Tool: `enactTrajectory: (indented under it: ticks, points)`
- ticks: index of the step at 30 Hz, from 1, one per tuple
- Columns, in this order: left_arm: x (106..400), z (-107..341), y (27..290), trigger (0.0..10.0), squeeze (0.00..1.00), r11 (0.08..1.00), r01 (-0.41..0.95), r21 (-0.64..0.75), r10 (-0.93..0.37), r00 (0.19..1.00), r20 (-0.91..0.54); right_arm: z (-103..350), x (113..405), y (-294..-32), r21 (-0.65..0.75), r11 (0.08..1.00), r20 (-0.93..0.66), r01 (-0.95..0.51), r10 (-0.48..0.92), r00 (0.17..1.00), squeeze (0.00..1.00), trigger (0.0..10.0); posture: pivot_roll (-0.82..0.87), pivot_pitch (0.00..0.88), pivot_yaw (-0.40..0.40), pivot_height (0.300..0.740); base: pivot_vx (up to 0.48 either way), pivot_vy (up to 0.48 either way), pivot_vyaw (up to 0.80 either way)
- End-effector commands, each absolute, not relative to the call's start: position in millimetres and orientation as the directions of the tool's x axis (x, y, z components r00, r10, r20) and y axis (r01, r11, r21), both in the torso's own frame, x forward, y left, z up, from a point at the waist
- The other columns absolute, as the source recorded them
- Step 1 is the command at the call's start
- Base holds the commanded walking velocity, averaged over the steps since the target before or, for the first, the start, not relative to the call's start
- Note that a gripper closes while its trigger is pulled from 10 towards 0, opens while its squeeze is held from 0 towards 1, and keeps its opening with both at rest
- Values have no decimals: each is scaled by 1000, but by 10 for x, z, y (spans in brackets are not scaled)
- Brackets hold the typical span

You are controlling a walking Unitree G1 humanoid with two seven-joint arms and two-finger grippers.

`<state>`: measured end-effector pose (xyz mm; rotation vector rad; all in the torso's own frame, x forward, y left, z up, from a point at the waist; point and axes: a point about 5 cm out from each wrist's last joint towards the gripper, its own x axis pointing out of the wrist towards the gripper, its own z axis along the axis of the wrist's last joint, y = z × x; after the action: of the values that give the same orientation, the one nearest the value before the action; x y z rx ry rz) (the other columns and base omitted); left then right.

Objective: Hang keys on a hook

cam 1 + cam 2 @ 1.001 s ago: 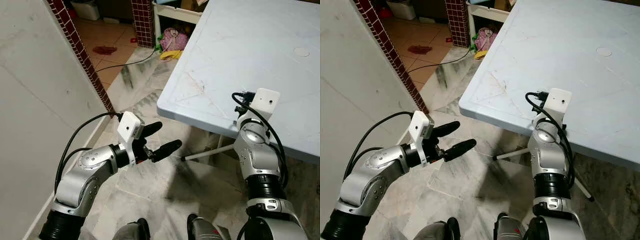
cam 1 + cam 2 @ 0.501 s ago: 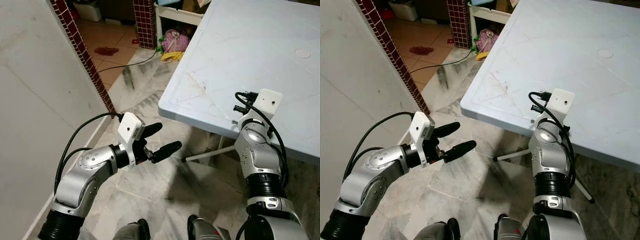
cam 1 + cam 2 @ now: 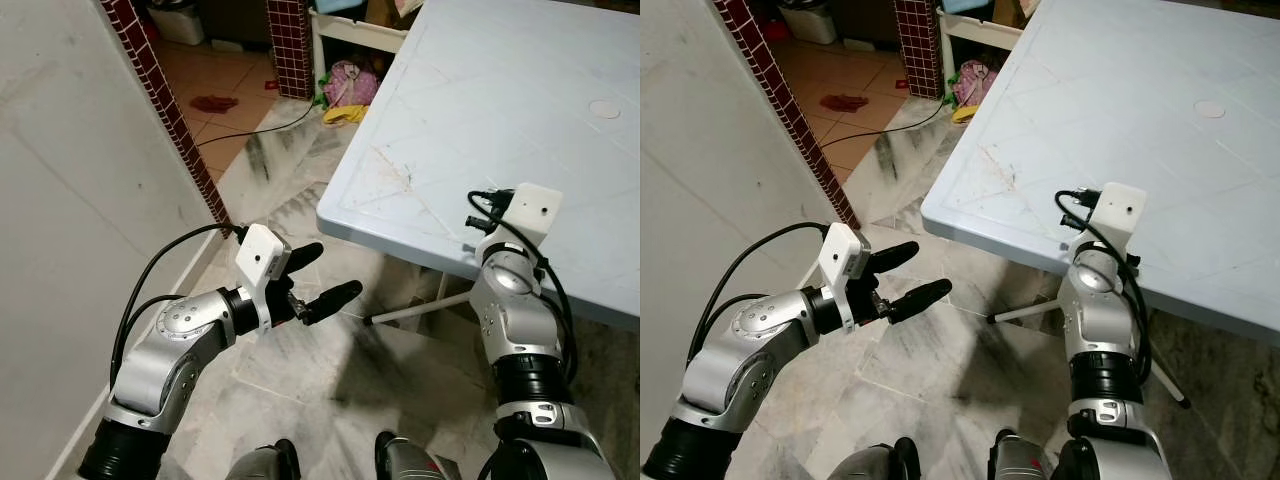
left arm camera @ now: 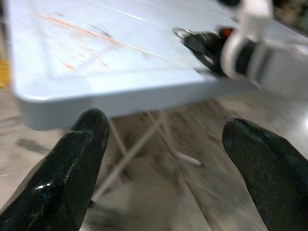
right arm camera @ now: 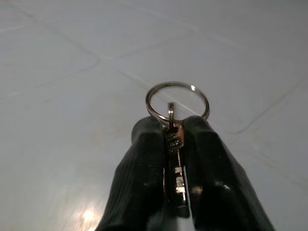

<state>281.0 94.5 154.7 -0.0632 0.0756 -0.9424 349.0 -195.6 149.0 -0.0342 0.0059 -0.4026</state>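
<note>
Seen from beside the robot, nearest first: the left gripper (image 3: 322, 277) hangs high over the marble floor (image 3: 330, 370) at about 7 o'clock from the table corner, its two black fingers (image 4: 72, 168) spread wide and holding nothing. Beyond it, at roughly 3 o'clock, the right gripper (image 5: 174, 159) reaches over the near edge of the pale blue table (image 3: 520, 110), its fingers pressed together on a small metal key (image 5: 175, 161). The key stands on edge between the pads; its bright split ring (image 5: 177, 102) sticks out past the fingertips, open and round, close to the table surface below it. Progress, as judged: the pick-up looks under way, the key being gripped but not yet lifted; the hanging is all still to do, and no hook can be made out. Farther off, at 11 o'clock, a white wall (image 3: 70, 190) edged with dark red tiles (image 3: 165, 110) opens onto a tiled room with a cable and clutter on its floor.
</note>
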Motion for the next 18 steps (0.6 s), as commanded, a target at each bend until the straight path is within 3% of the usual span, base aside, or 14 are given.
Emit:
enactTrajectory:
  ticks: [1, 7, 18]
  points:
    - [2777, 1464, 923, 10000, 0, 616, 784, -83, -788, 614, -50, 1444, 3448, -1858, -89, 926, 26, 366, -366, 930, 0, 0, -59, 196, 96, 740, 0, 0, 0]
    - [2707, 1395, 798, 10000, 0, 610, 786, -105, -792, 609, -41, 1648, 3424, -1794, -156, 925, 180, 347, -319, 930, 0, 0, -64, 185, 95, 740, 0, 0, 0]
    - [2788, 1420, 854, 10000, 0, 639, 764, -90, -768, 639, -24, 1788, 3410, -1693, -194, 926, 276, 325, -266, 924, 0, 0, -63, 172, 95, 740, 0, 0, 0]
